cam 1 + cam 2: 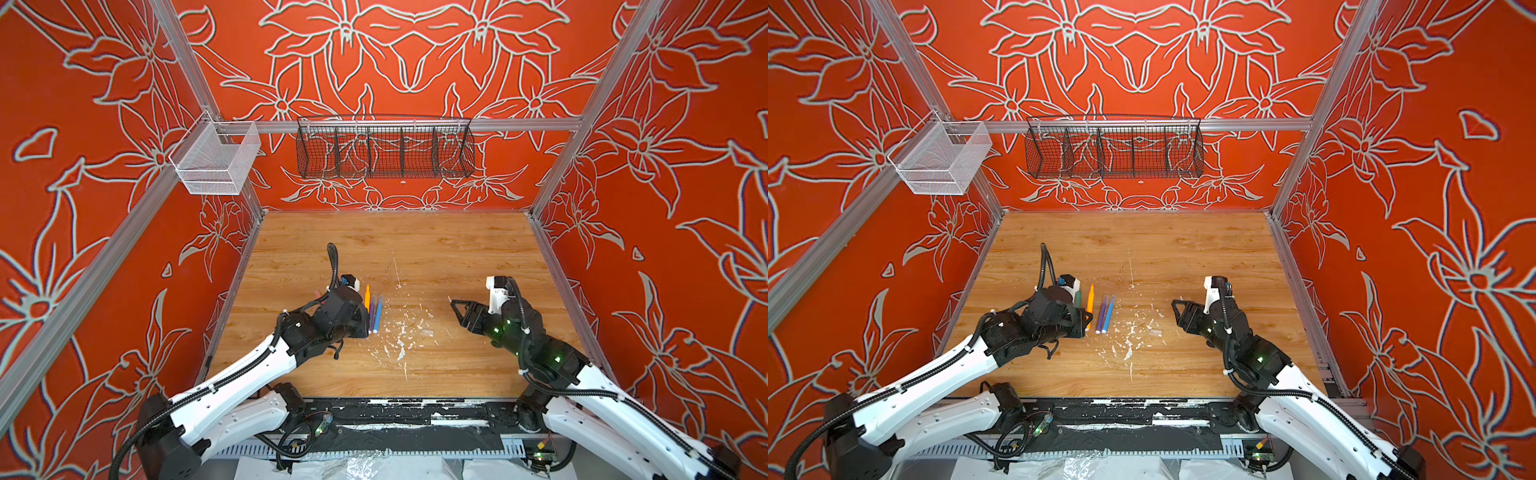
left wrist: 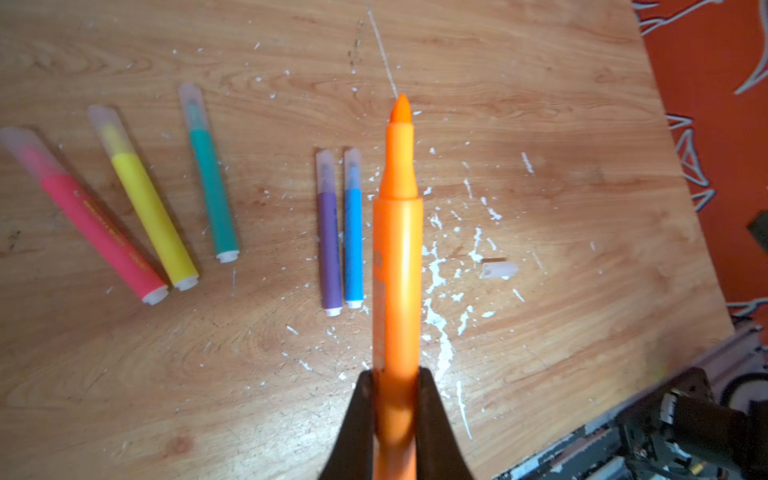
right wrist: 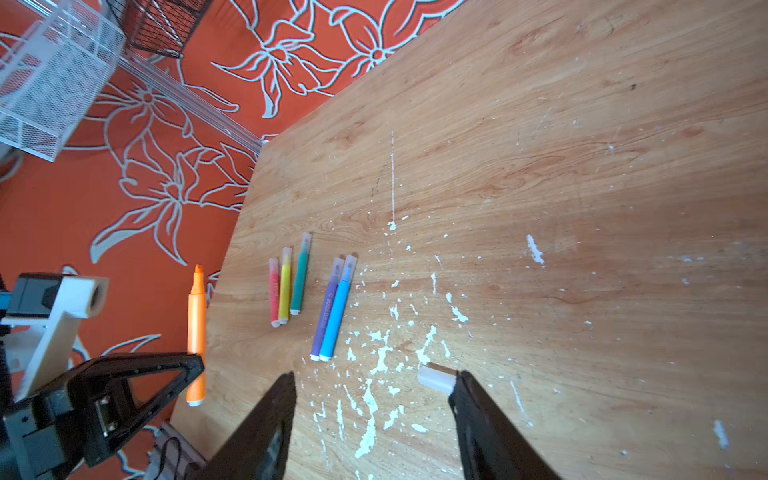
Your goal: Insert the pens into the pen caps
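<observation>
My left gripper (image 2: 395,374) is shut on the orange pen (image 2: 398,232) near its back end; the bare felt tip points away and the pen is held above the wood. In both top views that pen (image 1: 367,297) sticks out past my left gripper (image 1: 1086,322). Five pens lie on the table with clear caps on: red-pink (image 2: 95,224), yellow (image 2: 145,208), green (image 2: 212,187), purple (image 2: 329,232) and blue (image 2: 353,232). One loose clear pen cap (image 3: 436,379) lies on its side right by a fingertip of my right gripper (image 3: 374,378), which hangs open and empty above the table.
White paint flecks (image 1: 401,332) dot the wood around the loose cap (image 1: 427,333). A white mesh basket (image 1: 216,160) hangs on the left rail and a black wire basket (image 1: 384,151) on the back rail. A black rail (image 1: 395,409) runs along the table's front edge.
</observation>
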Robot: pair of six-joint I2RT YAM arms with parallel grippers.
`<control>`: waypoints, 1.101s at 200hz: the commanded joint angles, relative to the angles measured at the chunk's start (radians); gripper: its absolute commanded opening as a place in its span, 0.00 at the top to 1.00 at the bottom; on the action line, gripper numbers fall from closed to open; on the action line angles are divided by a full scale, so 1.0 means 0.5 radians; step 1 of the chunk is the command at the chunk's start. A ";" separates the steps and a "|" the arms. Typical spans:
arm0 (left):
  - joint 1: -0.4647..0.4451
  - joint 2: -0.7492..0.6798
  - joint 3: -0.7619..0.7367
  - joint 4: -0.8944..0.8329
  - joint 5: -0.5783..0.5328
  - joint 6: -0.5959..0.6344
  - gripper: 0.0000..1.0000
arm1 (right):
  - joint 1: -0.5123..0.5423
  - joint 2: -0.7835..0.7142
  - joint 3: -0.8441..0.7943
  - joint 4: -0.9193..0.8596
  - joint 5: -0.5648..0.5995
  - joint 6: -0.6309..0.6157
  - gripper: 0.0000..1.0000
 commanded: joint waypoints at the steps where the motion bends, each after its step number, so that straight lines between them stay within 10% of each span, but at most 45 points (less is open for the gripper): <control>1: -0.114 0.023 0.049 0.031 0.032 0.066 0.96 | 0.050 0.006 -0.077 0.224 -0.095 0.126 0.37; 70: -0.488 0.384 0.155 0.309 -0.072 0.090 0.98 | 0.443 0.287 -0.053 0.586 0.098 0.185 0.38; 220: -0.611 0.604 0.157 0.579 0.009 0.139 0.99 | 0.545 0.695 0.042 0.812 0.153 0.295 0.44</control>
